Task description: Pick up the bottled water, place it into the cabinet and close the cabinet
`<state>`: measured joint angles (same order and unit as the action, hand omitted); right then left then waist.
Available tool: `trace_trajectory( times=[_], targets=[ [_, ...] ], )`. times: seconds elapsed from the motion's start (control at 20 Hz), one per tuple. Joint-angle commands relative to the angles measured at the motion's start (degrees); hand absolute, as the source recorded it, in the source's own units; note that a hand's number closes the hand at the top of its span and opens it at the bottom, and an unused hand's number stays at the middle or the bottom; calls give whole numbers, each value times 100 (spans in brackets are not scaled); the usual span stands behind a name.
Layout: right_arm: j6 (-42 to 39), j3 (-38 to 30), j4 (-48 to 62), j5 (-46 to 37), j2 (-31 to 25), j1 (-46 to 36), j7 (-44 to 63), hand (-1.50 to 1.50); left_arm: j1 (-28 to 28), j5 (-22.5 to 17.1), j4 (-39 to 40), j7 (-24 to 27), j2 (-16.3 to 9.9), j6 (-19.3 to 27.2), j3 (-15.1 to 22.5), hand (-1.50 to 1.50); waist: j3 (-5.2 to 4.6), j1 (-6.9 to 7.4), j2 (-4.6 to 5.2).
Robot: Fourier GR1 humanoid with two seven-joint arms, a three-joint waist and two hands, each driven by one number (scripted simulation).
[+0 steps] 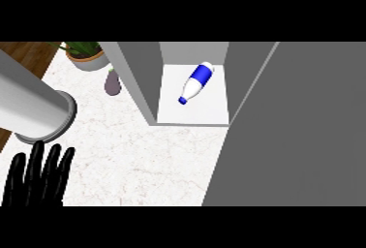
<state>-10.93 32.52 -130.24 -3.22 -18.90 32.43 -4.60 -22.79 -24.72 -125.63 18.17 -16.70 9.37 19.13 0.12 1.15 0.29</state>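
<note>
Bottled water (196,82) lies on its side inside the cabinet (136,72), on the white shelf floor, blue cap end pointing near-left, base toward the far right. Placing step looks done; what remains is closing the cabinet.

Cabinet door (300,135) is the big grey panel filling the right side of the view, swung open toward the near side. Judged from this, the next move calls for a hand to get behind or against that door and push it to the left, shut over the opening, without knocking the bottle.

Left hand (37,177) shows at near left over the white marble tabletop (136,160), fingers straight and spread, holding nothing, resting. Right hand is not in view, probably hidden behind the door.

Other stuff: grey cylinder, a separate object on the tabletop, at left; eggplant (112,83) and potted plant (85,54) far left on the tabletop, apart from the cabinet wall.
</note>
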Motion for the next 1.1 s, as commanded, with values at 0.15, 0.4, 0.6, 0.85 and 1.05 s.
trace_trajectory(
  times=[0.15,0.4,0.6,0.85,1.05],
  targets=[
    [-7,1410,-260,-694,354,-309,463,150,-888,-953,-537,131,-512,-689,-987,-150,-24,-2,-62],
    [207,1856,-241,-1013,988,-913,1242,150,-1438,-1144,-699,238,-530,-974,-1061,-150,-29,81,-59],
    [286,1764,186,-589,1676,-1446,1809,150,-1424,-1674,-559,328,-768,-1400,-1730,-150,-33,169,-20],
    [1062,1625,435,-38,1865,-2456,2410,150,-2055,-1912,-789,497,-863,-1893,-2098,-150,-26,241,-25],
    [1505,1407,912,430,1878,-3434,2669,150,-2277,-2320,-802,381,-944,-2207,-2538,-150,-17,130,-21]
  ],
)
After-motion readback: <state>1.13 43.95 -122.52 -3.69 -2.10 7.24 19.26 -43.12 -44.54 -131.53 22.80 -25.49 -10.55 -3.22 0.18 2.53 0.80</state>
